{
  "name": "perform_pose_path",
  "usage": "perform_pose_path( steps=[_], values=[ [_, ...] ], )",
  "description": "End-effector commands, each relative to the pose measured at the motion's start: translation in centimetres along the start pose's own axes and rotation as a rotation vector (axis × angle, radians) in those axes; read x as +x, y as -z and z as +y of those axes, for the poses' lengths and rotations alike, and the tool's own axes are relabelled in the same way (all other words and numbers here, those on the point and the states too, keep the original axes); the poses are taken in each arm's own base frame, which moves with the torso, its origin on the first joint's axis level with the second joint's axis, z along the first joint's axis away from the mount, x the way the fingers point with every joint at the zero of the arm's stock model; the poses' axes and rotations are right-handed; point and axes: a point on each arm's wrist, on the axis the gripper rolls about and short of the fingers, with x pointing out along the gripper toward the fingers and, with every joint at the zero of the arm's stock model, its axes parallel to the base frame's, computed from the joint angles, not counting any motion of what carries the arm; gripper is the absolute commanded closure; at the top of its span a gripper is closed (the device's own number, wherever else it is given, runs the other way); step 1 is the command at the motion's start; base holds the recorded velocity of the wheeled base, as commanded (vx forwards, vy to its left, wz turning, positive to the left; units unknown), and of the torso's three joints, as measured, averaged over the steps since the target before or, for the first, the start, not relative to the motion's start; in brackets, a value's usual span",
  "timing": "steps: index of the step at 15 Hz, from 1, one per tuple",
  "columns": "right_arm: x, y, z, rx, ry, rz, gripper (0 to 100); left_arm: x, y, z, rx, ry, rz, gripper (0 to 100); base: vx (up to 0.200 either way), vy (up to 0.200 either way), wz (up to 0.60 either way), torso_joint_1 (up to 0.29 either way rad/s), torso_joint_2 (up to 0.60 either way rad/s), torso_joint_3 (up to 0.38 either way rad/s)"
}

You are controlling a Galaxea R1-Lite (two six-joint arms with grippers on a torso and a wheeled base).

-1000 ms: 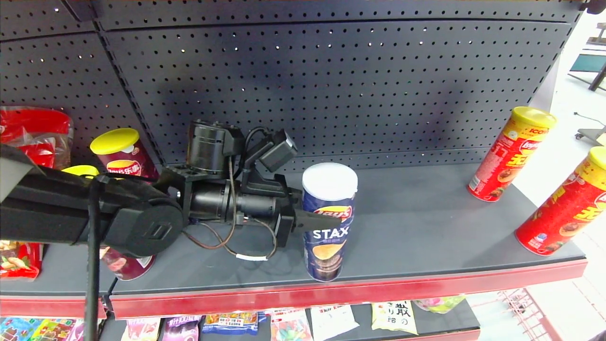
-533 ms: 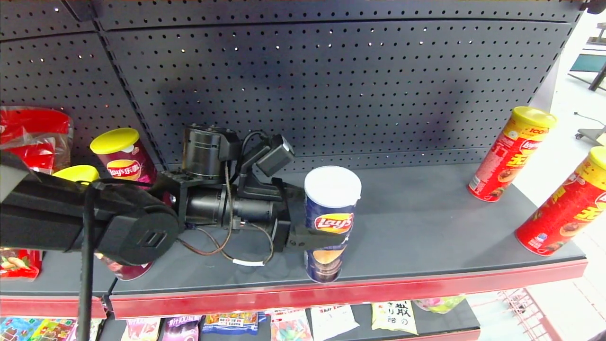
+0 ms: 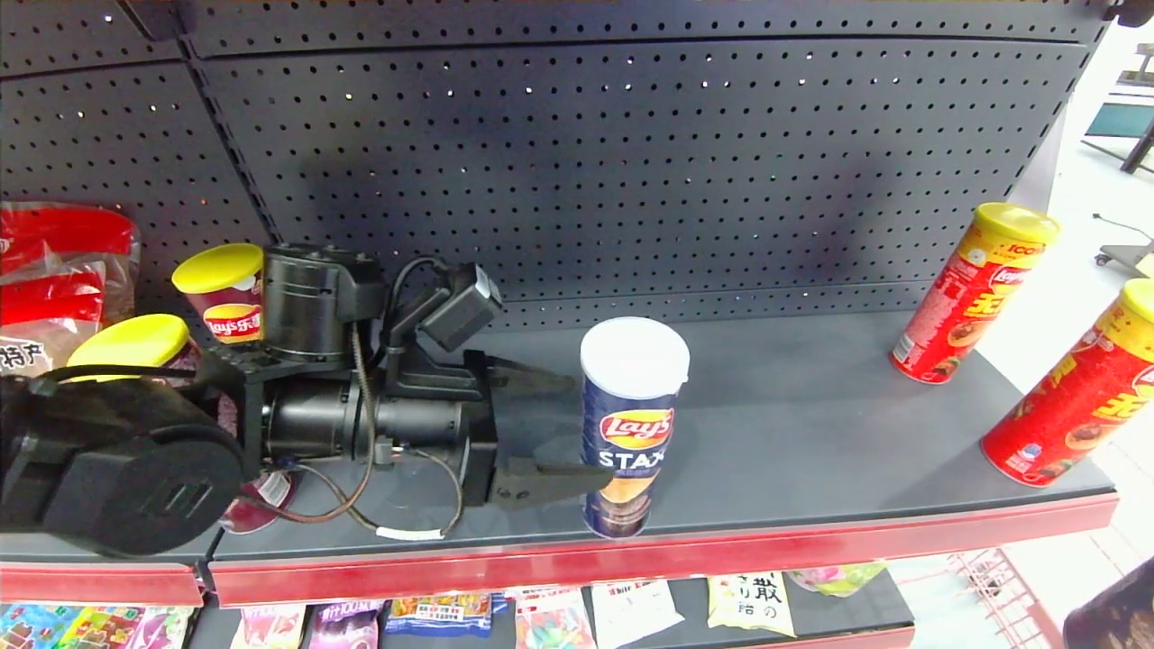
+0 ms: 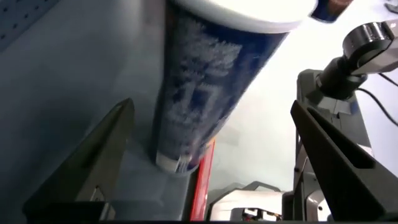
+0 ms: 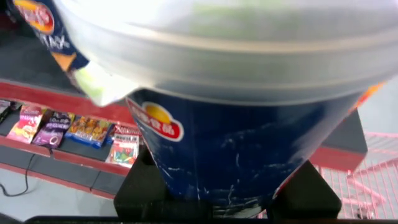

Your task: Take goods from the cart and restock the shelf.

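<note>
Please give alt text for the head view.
A blue can stands upright near the front edge of a grey shelf, with the left end effector open beside it. Two red cans stand at right, purple cans at left.

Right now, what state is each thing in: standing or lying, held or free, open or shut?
blue can: upright near the front edge of the shelf, lid on, not gripped.
left gripper: open, one finger on either side of the blue can.
second blue can: lid on, held in the right gripper.
right gripper: shut on the second blue can.
red cans: upright, yellow lids on.
maroon cans: upright, yellow lids on.
</note>
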Motion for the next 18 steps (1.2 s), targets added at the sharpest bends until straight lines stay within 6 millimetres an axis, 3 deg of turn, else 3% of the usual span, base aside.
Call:
perform_pose_path(
  steps=[1, 5, 7, 8, 13, 16, 18],
  values=[
    [2.0, -0.6, -0.5, 0.012, -0.038, 0.054, 100, -2.2, 0.0, -1.1, 0.005, -0.031, -0.014, 0, 0.0, 0.0, 0.0, 0.0, 0.0, 0.0],
    [4.6, -1.9, -0.8, 0.018, -0.136, 0.119, 100, -5.0, 1.7, -3.4, -0.021, -0.108, 0.01, 0, 0.0, 0.0, 0.0, 0.0, 0.0, 0.0],
    [7.3, -3.4, -0.7, 0.023, -0.22, 0.166, 100, -6.7, 2.5, -5.3, -0.018, -0.189, 0.024, 0, 0.0, 0.0, 0.0, 0.0, 0.0, 0.0],
    [9.7, -3.9, -0.7, 0.024, -0.273, 0.168, 100, -7.9, 3.6, -6.7, -0.032, -0.279, 0.058, 0, 0.0, 0.0, 0.0, 0.0, 0.0, 0.0],
    [19.0, -4.2, -1.0, 0.024, -0.377, 0.144, 100, -11.5, 5.7, -11.2, -0.074, -0.288, 0.109, 0, 0.0, 0.0, 0.0, 0.0, 0.0, 0.0],
    [23.4, -4.8, -0.8, 0.022, -0.433, 0.151, 100, -13.0, 6.7, -13.2, -0.096, -0.28, 0.128, 0, 0.0, 0.0, 0.0, 0.0, 0.0, 0.0],
    [25.3, -4.8, -0.7, 0.023, -0.468, 0.137, 100, -13.5, 6.9, -13.7, -0.105, -0.283, 0.139, 0, 0.0, 0.0, 0.0, 0.0, 0.0, 0.0]
  ],
)
